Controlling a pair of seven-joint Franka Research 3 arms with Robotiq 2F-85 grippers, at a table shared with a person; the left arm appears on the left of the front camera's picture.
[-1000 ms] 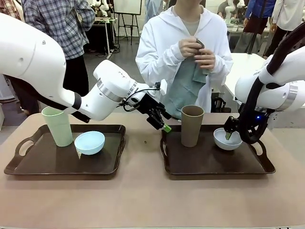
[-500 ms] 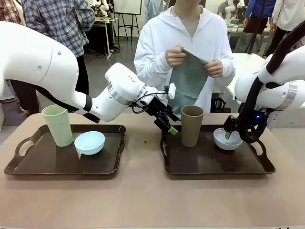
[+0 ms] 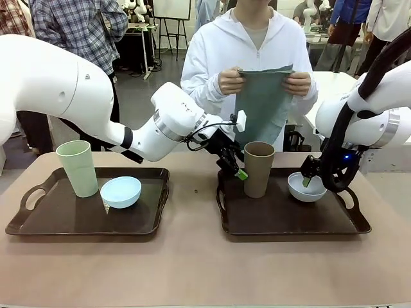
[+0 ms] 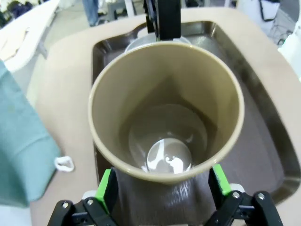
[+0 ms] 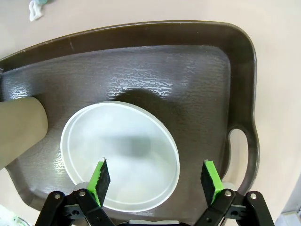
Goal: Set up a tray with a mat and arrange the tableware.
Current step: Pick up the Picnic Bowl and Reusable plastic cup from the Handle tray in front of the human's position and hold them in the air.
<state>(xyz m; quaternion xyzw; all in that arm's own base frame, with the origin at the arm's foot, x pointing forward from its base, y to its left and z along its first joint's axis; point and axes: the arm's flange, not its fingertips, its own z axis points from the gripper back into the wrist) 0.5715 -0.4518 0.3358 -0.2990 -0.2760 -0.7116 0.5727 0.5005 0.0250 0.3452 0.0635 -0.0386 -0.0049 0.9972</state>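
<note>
At centre frame the left gripper, jaws wide, brackets the brown cup without clamping it — a push or an off-centre close could topple the tall cup across the right-hand tray. At right the right gripper, equally wide, hangs over the white bowl; a pad catching the rim might flip it. Above, the person's hands spread the mat — a high lift may snag it.
</note>
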